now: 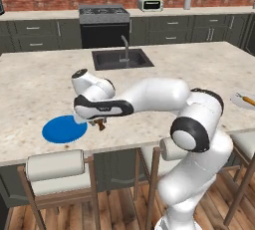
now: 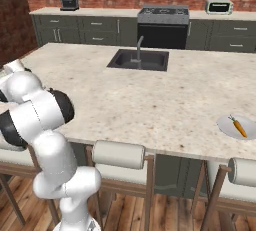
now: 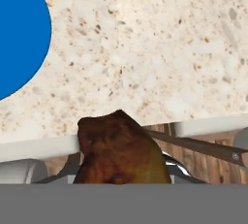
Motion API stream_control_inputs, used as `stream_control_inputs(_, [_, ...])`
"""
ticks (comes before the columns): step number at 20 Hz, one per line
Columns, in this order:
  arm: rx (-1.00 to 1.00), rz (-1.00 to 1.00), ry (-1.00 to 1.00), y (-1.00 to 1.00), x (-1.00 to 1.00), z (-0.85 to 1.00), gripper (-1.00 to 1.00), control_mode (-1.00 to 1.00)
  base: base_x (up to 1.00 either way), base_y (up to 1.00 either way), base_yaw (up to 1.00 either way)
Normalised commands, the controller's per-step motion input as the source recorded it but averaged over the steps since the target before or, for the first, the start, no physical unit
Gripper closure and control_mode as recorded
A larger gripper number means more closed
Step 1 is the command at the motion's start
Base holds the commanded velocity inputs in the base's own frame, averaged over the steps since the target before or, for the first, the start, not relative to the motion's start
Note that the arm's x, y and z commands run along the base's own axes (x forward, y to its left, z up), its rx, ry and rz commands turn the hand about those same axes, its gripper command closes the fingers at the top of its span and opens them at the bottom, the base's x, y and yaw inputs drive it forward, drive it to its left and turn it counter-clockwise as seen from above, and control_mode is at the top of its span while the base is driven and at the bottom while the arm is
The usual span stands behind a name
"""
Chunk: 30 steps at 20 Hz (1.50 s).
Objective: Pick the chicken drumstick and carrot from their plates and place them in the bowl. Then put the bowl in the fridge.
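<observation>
hand gripped the chicken drumstick, lifted just off the table beside the blue plate; carrot lay on the pale plate at the table's far right end

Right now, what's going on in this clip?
The gripper is holding the chicken drumstick just above the island counter, beside the blue plate, which now sits bare. The carrot lies on the pale plate at the counter's far right, untouched.
</observation>
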Motion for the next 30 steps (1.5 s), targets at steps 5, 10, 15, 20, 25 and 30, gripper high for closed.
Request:
stream_control_inputs(5, [0.19,0.0,-0.01,-0.8,-0.31,0.18,1.0,-1.0,0.0,0.0,0.0])
stream_control_inputs(10, [0.19,0.0,0.01,-0.77,-0.23,0.15,1.0,-1.0,0.0,0.0,0.0])
stream_control_inputs(15, [0.12,-0.01,0.02,-0.61,-0.09,0.13,1.0,-1.0,0.0,0.0,0.0])
stream_control_inputs(20, [0.01,0.0,0.0,-0.46,-0.01,0.19,1.0,-1.0,0.0,0.0,0.0])
stream_control_inputs(25, [-0.01,0.05,0.0,-0.43,-0.02,0.25,1.0,-1.0,0.0,0.0,0.0])
stream_control_inputs(30, [0.0,0.09,0.0,-0.43,-0.04,0.22,1.0,-1.0,0.0,0.0,0.0])
